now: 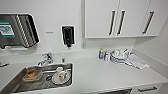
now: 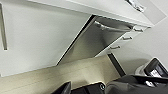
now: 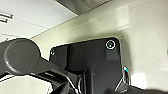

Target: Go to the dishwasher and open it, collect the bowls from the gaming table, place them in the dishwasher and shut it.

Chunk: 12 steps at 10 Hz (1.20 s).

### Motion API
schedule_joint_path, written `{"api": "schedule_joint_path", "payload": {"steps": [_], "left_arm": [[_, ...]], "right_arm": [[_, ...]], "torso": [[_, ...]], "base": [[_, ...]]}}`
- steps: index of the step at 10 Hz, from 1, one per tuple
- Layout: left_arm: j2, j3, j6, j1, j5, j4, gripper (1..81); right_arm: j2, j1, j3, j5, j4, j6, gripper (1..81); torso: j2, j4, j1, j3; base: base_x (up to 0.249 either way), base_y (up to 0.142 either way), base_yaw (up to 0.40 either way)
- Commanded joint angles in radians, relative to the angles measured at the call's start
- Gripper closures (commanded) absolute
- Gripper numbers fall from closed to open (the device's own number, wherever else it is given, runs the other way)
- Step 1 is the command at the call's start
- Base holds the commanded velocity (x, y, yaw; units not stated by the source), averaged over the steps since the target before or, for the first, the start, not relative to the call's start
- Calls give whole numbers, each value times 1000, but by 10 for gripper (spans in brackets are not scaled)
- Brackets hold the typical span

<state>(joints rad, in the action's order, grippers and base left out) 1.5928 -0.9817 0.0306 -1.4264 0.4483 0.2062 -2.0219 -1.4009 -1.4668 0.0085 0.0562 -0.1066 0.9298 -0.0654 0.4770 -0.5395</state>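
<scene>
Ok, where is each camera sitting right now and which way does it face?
Head view: high on the robot, facing forward and down at the white counter, the sink and the wall cupboards; none of the robot's body is visible here.
Left wrist view: low on the left arm, facing the dishwasher and drawers; dark robot parts along the edge.
Right wrist view: on the right arm, facing the floor; dark plate and jointed bar.
Shared: both wrist views show the pale floor.

White counter [image 1: 100, 75] ran along the wall, steel sink [image 1: 15, 85] set into it — orange bowl [image 1: 32, 75] and white dishes [image 1: 60, 75] lay inside. Farther along stood a small bottle [image 1: 101, 53], stacked dishes [image 1: 118, 57] — beside them a folded cloth [image 1: 137, 62].
</scene>
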Motion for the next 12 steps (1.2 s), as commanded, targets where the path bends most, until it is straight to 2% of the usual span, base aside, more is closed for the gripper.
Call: {"api": "schedule_joint_path", "payload": {"steps": [1, 2, 4, 6, 7, 9, 10, 11, 12], "left_arm": [[-85, 53, 6, 72, 41, 35, 10], [-114, 95, 5, 83, 41, 56, 10], [-169, 155, 3, 85, 44, 84, 10], [-175, 163, -1, 126, 35, 78, 10], [-174, 164, -3, 157, 21, 70, 10], [-175, 184, -3, 177, -2, 73, 10], [-172, 182, -3, 178, -2, 75, 10], [-167, 176, -3, 178, -2, 71, 10], [-163, 164, -3, 177, -2, 71, 10]], "right_arm": [[52, 62, 23, -44, -16, -7, 10], [50, 64, 30, -44, -16, -5, 10], [41, 74, 36, -44, -16, -5, 10], [33, 82, 40, -44, -16, -5, 10], [35, 82, 45, -44, -16, -5, 10], [47, 93, 60, -44, -16, -7, 10], [52, 96, 66, -44, -16, -7, 10], [50, 99, 68, -44, -16, -7, 10], [46, 102, 65, -39, -18, -7, 10]], "torso": [[97, 0, 62, -66], [136, 0, 87, -29], [196, 0, 126, -47], [267, 0, 170, -51], [300, 0, 191, -140], [375, 0, 236, -159], [404, 0, 254, -185], [435, 0, 273, -183], [372, 0, 233, -155]], "base": [[0, 0, 0], [0, 0, 0], [0, 0, 0], [0, 0, 0], [0, 0, 0], [0, 0, 0], [0, 0, 0], [0, 0, 0], [0, 0, 0]]}}
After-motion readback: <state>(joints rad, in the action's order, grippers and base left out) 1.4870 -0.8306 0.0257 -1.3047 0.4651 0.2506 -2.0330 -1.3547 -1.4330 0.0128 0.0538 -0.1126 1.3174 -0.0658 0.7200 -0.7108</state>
